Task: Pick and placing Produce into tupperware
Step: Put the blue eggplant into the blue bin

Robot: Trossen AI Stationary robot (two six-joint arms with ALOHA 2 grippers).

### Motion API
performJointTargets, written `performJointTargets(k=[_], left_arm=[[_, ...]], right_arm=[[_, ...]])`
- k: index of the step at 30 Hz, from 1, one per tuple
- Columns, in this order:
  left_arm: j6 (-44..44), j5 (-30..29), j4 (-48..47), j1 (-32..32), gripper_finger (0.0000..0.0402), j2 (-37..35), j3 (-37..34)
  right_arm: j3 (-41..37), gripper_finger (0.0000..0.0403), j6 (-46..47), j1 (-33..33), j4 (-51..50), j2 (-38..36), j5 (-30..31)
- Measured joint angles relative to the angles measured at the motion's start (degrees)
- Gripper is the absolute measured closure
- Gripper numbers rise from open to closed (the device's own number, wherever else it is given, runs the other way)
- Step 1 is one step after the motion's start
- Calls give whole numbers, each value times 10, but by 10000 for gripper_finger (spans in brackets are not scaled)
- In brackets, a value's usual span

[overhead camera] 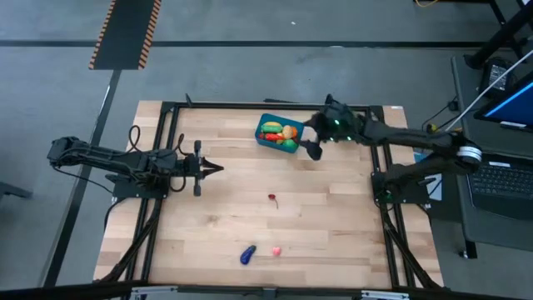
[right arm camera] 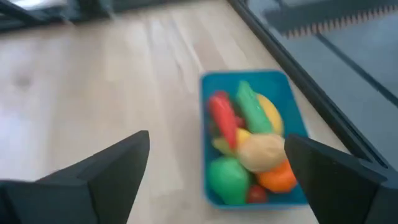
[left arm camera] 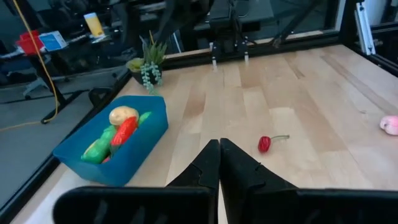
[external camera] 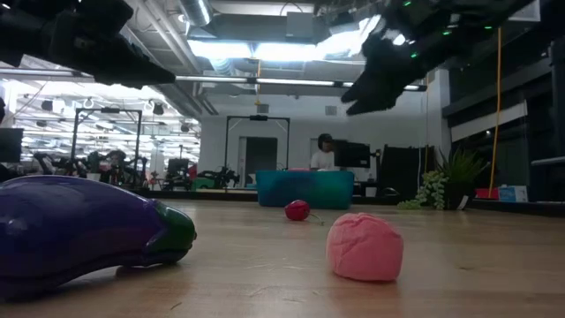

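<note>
Overhead camera looking straight down on the whole tabletop [overhead camera: 250,192], low camera at tabletop height facing the room, close to an eggplant [external camera: 79,230], both wrist cameras angled down, sharing the tub [left arm camera: 112,146].

We're in a robotics lab here, an open industrial hall. The wooden table [overhead camera: 250,208] sits on a bare grey concrete floor [overhead camera: 250,67] with a strip of orange-and-black hazard tape [overhead camera: 125,33] across it. Looking level across the room: exposed ceiling with long bright light panels [external camera: 265,49], black metal frames [external camera: 256,141] and rigs standing about, a person seated at a monitor [external camera: 325,155]. Potted plants [external camera: 446,177] line the edge, and a laptop [overhead camera: 504,179] sits open on a side desk.
</note>
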Motion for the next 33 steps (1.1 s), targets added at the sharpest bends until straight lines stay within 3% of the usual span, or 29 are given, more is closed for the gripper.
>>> performJointTargets(k=[8,16,30,33], left_arm=[[-25,0,3,0,395,0,0],[-89,17,5,-2,387,0,0],[-133,-17,47,-63,204,10,0],[-137,-25,64,-83,181,30,0]], right_arm=[[-121,27,28,87,122,-101,-2],[-184,27,61,142,209,-124,0],[-186,27,75,187,217,-123,0],[-186,27,75,187,217,-123,0]])
